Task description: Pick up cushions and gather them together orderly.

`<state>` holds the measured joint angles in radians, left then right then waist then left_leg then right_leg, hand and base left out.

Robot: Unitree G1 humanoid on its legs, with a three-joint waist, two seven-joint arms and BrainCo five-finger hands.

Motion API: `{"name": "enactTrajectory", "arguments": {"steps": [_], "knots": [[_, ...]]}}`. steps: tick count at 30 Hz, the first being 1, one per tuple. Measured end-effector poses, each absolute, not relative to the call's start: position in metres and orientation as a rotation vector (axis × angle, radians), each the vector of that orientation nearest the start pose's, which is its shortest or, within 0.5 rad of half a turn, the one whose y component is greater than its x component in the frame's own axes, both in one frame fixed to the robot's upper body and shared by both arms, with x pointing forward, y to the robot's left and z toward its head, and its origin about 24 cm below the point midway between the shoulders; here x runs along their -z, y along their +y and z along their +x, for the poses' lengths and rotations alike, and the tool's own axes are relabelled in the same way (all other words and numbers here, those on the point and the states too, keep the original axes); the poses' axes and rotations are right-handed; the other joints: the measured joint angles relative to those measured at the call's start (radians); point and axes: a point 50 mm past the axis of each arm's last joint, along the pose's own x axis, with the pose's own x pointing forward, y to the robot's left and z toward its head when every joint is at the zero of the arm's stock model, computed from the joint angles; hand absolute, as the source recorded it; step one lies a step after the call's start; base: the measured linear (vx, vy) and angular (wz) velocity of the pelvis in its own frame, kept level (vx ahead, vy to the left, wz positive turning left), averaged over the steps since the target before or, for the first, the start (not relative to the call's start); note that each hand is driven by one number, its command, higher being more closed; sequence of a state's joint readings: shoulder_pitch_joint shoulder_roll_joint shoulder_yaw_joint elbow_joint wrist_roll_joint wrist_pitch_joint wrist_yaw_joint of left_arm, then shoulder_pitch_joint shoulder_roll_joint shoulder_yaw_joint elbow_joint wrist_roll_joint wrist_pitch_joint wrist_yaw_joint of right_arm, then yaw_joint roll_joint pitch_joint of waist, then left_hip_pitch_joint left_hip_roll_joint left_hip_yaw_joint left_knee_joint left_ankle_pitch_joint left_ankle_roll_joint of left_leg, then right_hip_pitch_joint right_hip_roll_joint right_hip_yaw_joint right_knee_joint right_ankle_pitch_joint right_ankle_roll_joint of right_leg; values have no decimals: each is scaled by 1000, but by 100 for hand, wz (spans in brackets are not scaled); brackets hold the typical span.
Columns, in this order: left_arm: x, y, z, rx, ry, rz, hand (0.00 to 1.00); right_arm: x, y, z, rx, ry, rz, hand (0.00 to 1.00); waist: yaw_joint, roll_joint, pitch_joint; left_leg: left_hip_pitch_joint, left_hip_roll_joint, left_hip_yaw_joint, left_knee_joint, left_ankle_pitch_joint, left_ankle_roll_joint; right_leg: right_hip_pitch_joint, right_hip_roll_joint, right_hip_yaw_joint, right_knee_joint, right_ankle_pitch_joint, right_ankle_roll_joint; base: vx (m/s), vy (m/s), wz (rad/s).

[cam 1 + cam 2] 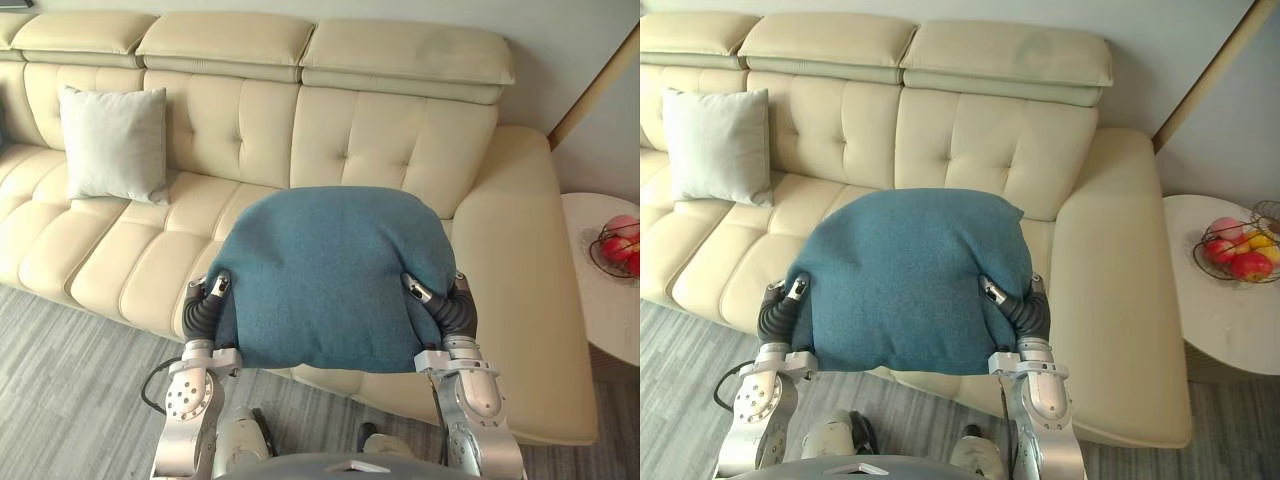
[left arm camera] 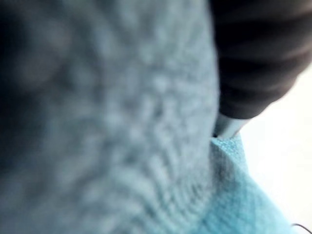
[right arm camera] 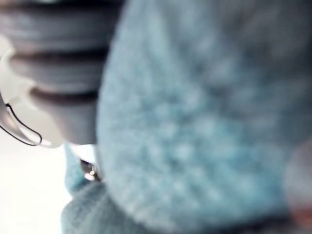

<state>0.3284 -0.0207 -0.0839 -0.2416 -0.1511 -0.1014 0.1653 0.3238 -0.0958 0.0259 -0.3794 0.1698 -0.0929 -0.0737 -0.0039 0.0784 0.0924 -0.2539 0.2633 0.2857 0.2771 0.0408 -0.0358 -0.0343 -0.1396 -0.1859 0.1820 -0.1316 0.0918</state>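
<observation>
A cream leather sofa (image 1: 400, 130) with a tufted back runs across the scene, seen from above. A teal cushion (image 1: 325, 275) is held up off the sofa, in front of the seat near its right-hand end, and hides part of the seat's front edge. The cushion is upright with its broad face toward the camera, and it is caught between the robot's two hands.

The left hand (image 1: 207, 302) is against the cushion's lower left edge. The right hand (image 1: 448, 305) is against its lower right edge, and the fabric dents inward at both places. Each hand reaches behind the cushion, so I cannot tell whether either is clenched on the fabric or only pressing flat against it. Both wrist views show blurred teal weave right up against the dark ribbed covers.

A light grey cushion (image 1: 112, 143) stands leaning against the sofa's backrest toward its left end, well apart from the teal one. Beyond the sofa's right arm is a round white side table (image 1: 1215, 320) with a wire bowl of fruit (image 1: 1237, 252) on it. In front of the sofa is a grey striped floor (image 1: 70, 400).
</observation>
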Motion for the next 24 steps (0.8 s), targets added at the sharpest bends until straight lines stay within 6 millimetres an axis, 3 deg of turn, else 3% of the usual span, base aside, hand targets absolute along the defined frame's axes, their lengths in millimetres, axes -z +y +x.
{"name": "enactTrajectory", "arguments": {"steps": [1,2,4,8,11,15,19,24], "knots": [[-36,156,187,-199,-7,-179,100,-68,-175,189,102,-138,80,100,4,-10,-7,15,-9,-31,6,-47,-88,5,-7,20,-3,-22,42,258,395,-36],[-33,158,187,-199,5,-170,100,-57,-172,186,127,-93,118,100,-1,-49,-17,13,-59,-63,19,-51,-71,0,-47,27,0,-6,42,186,275,-13],[-33,160,186,-196,6,-155,100,-54,-169,185,135,-78,142,100,3,-73,-24,18,-97,-118,16,-57,-67,-1,-71,42,-10,16,28,127,156,-9],[-28,163,179,-200,36,-140,100,-47,-166,186,129,-51,138,100,9,-86,-31,84,-100,-88,-22,-96,-73,3,-71,106,-51,57,39,20,98,-59],[-23,163,179,-189,56,-131,100,-37,-166,189,133,-11,136,100,-7,-105,-44,100,-106,-75,-54,-109,-86,-8,-70,162,-118,76,58,-69,1,-62],[-11,162,177,-179,111,-122,100,-24,-167,188,139,46,110,100,-18,-112,-55,101,-117,-67,-73,-127,-102,-70,-62,239,-135,100,46,-99,29,-61],[-5,162,177,-175,139,-118,100,-16,-167,187,141,80,93,100,-37,-111,-56,99,-118,-71,-71,-122,-94,-76,-56,261,-151,137,67,-16,1,-21],[-18,161,202,-179,62,-51,100,-21,-163,210,137,44,41,100,-36,-101,-54,45,-119,-80,-71,-109,-85,-123,-53,261,-165,174,61,-47,-4,-2]]}}
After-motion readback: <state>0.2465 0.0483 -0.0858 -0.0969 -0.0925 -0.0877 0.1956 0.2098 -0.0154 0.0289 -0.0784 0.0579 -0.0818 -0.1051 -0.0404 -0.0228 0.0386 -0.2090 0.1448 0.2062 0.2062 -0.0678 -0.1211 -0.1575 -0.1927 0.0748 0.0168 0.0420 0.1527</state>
